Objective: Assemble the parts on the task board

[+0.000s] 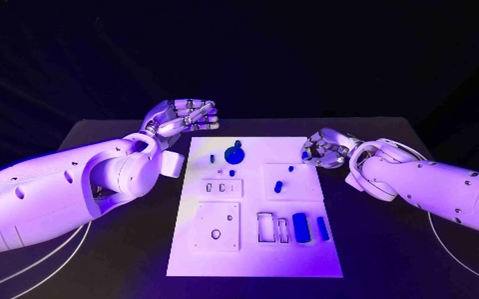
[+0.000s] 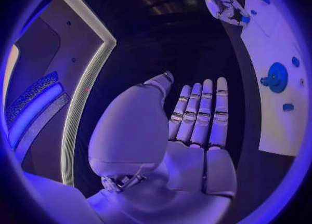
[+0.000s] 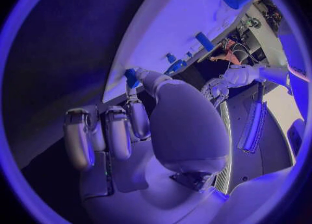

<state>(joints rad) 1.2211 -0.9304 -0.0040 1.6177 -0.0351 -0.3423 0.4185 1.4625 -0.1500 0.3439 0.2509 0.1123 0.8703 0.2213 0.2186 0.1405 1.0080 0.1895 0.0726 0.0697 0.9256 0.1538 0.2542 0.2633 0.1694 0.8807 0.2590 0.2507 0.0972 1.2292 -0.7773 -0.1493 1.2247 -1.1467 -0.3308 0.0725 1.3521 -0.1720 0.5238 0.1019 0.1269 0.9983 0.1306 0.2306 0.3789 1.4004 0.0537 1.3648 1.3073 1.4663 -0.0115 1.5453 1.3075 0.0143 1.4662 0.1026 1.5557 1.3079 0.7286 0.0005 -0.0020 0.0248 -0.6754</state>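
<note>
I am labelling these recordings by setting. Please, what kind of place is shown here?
Probably a robot test bench in a lab or demo room. A black table under a dark backdrop carries a white task board with small blue parts, and the left hand and right hand flank it.

The task board (image 1: 300,257) looks like smooth matt white plastic, and the blue parts (image 1: 300,225) on it like smooth plastic too. The bench (image 1: 110,143) is matt black. Each robot hand, left (image 1: 183,118) and right (image 1: 324,148), shows glossy silver metal; the arm shells are glossy white plastic.
</note>
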